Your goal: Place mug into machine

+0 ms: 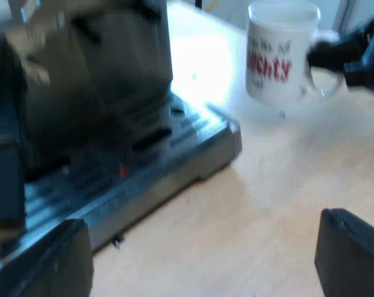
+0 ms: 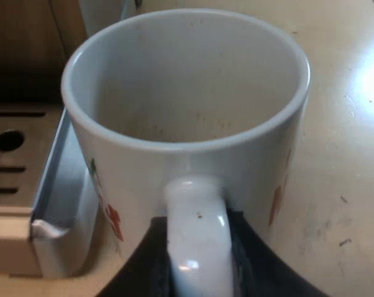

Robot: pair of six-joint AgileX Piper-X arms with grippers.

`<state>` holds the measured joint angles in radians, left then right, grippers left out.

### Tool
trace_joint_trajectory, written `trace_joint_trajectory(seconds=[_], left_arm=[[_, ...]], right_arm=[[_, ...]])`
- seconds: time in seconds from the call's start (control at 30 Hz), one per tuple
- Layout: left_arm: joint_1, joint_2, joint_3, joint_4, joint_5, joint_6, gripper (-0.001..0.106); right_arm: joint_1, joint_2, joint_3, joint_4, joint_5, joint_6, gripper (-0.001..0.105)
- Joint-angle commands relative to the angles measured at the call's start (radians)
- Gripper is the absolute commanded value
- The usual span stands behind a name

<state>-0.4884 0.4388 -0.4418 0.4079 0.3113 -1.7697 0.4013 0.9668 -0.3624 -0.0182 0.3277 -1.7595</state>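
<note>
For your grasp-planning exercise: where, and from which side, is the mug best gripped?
The handle, from the side it faces. The mug stands upright; the handle sticks out clear of the machine's tray, and the right gripper flanks it there.

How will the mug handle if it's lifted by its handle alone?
The mug looks like glazed ceramic: stiff, probably slippery, and liable to chip against the machine's metal tray. The right pincer clamps only the handle, so the empty body may swing or tilt.
</note>
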Motion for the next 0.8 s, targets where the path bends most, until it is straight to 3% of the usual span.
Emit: trace_joint_trajectory(seconds=[0.03, 0.4, 0.57, 0.8], left_arm=[[-0.005, -0.038, -0.009, -0.010, 0.008, -0.004, 0.074], [-0.005, -0.241, -0.038, 0.216, -0.009, -0.003, 0.074], [-0.005, -0.299, -0.098, 0.344, -0.042, -0.003, 0.074], [-0.005, -0.328, -0.161, 0.501, -0.064, -0.003, 0.074]], right_arm=[[0.035, -0.099, -0.013, 0.048, 0.005, -0.018, 0.000], [0.272, -0.378, -0.039, 0.247, 0.040, -0.025, 0.000], [0.400, -0.397, -0.089, 0.356, 0.102, -0.025, 0.000], [0.578, -0.395, -0.117, 0.367, 0.149, -0.007, 0.000]])
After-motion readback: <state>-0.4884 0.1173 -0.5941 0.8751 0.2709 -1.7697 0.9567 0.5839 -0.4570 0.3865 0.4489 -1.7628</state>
